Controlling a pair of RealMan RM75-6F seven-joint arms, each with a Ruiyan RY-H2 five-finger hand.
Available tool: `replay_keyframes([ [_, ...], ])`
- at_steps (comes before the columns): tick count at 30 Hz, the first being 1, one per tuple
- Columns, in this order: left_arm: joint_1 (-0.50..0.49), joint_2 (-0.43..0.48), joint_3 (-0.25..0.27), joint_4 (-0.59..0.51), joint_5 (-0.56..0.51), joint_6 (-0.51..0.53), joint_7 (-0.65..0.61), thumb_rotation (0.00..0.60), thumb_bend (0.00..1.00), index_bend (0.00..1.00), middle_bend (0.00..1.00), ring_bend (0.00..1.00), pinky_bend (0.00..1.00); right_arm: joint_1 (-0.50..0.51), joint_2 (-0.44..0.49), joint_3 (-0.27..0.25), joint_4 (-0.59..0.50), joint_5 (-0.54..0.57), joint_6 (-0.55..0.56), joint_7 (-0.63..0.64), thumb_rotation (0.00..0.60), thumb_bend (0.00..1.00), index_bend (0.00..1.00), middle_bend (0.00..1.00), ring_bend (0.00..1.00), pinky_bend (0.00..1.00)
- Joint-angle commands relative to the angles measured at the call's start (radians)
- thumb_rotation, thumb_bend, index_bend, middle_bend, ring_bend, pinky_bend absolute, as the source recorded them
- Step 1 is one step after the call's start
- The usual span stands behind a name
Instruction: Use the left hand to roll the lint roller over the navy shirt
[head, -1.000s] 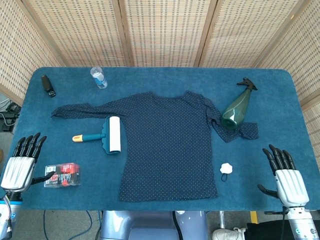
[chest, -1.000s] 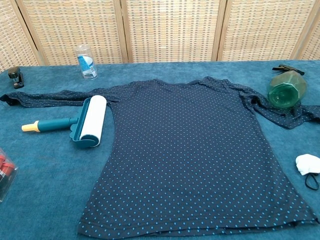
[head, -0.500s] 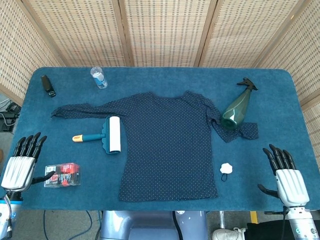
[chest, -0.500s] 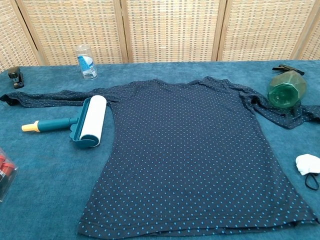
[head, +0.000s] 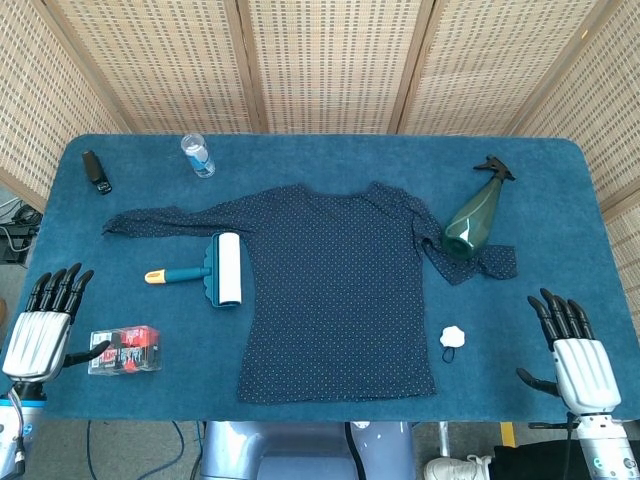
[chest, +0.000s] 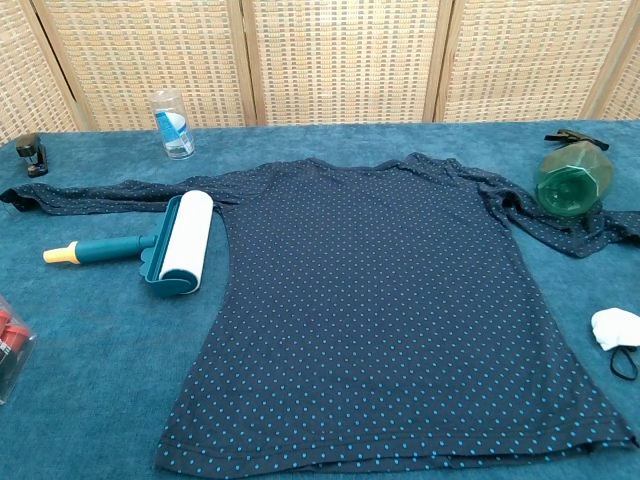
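Lint roller (head: 208, 271) laid toward left edge of table (head: 320, 150), drum close to shirt (head: 335, 295) side seam. Judged light, rigid; handle (chest: 100, 249) to be gripped, sticky drum avoided. Shirt judged soft, prone to bunching. Left hand (head: 42, 325) empty, fingers apart, at near-left corner; right hand (head: 572, 350) likewise, near-right corner.

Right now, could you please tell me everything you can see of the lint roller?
The lint roller lies flat on the blue tablecloth, untouched by either hand. It has a white sheet drum in a teal scalloped cradle, a teal handle and a cream-yellow end cap, all plastic by the look. The handle points toward the table's left edge. The drum lies just below the navy shirt's outstretched sleeve, along its left side.
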Motion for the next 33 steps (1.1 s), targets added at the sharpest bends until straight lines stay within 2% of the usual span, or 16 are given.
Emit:
replay_keyframes([
  [1,-0.015,0.006,-0.015,-0.006,-0.016,-0.018,0.004,0.600,0.00,0.00,0.00,0.00,0.00,0.000,0.001,0.002,0.002,0.005,-0.002,0.004,0.600,0.05,0.00,0.00,0.00,0.00],
  [3,-0.036,0.016,-0.037,-0.015,-0.037,-0.039,0.028,0.600,0.00,0.00,0.01,0.00,0.04,0.001,0.001,0.002,0.003,0.007,-0.006,0.006,0.600,0.05,0.00,0.00,0.00,0.00],
  [4,-0.047,0.019,-0.050,-0.020,-0.046,-0.046,0.038,0.600,0.00,0.00,0.06,0.05,0.11,0.002,0.000,0.002,0.003,0.007,-0.006,0.006,0.600,0.05,0.00,0.00,0.00,0.00],
  [5,-0.058,0.022,-0.063,-0.026,-0.057,-0.055,0.049,0.600,0.00,0.02,0.16,0.13,0.21,0.002,0.000,0.002,0.004,0.007,-0.007,0.006,0.600,0.05,0.00,0.00,0.00,0.00],
  [8,-0.101,0.027,-0.110,-0.039,-0.089,-0.082,0.074,0.600,0.00,0.07,0.45,0.37,0.43,0.004,-0.002,0.002,0.006,0.009,-0.011,0.005,0.600,0.05,0.00,0.00,0.00,0.00],
  [9,-0.114,0.029,-0.121,-0.041,-0.100,-0.096,0.077,0.600,0.00,0.08,0.51,0.41,0.46,0.004,-0.002,0.002,0.007,0.011,-0.013,0.005,0.600,0.05,0.00,0.00,0.00,0.00],
  [11,-0.187,0.048,-0.159,-0.045,-0.162,-0.217,0.062,0.600,0.00,0.11,0.65,0.52,0.53,0.007,-0.004,0.005,0.013,0.022,-0.022,0.008,0.600,0.05,0.00,0.00,0.00,0.00],
  [14,-0.243,0.069,-0.178,-0.040,-0.232,-0.324,0.065,0.600,0.00,0.16,0.77,0.63,0.59,0.009,-0.005,0.007,0.017,0.030,-0.028,0.012,0.600,0.05,0.00,0.00,0.00,0.00],
  [21,-0.360,0.064,-0.194,0.025,-0.401,-0.514,0.122,0.600,0.00,0.26,0.87,0.72,0.64,0.013,-0.007,0.014,0.028,0.050,-0.040,0.021,0.600,0.05,0.00,0.00,0.00,0.00],
  [26,-0.417,0.052,-0.189,0.062,-0.490,-0.578,0.162,0.600,0.02,0.33,0.88,0.72,0.65,0.016,-0.010,0.018,0.036,0.064,-0.051,0.024,0.600,0.05,0.00,0.00,0.00,0.00],
  [33,-0.477,0.019,-0.168,0.105,-0.571,-0.607,0.227,0.600,0.03,0.39,0.88,0.72,0.65,0.019,-0.013,0.021,0.043,0.074,-0.059,0.027,0.600,0.05,0.00,0.00,0.00,0.00],
])
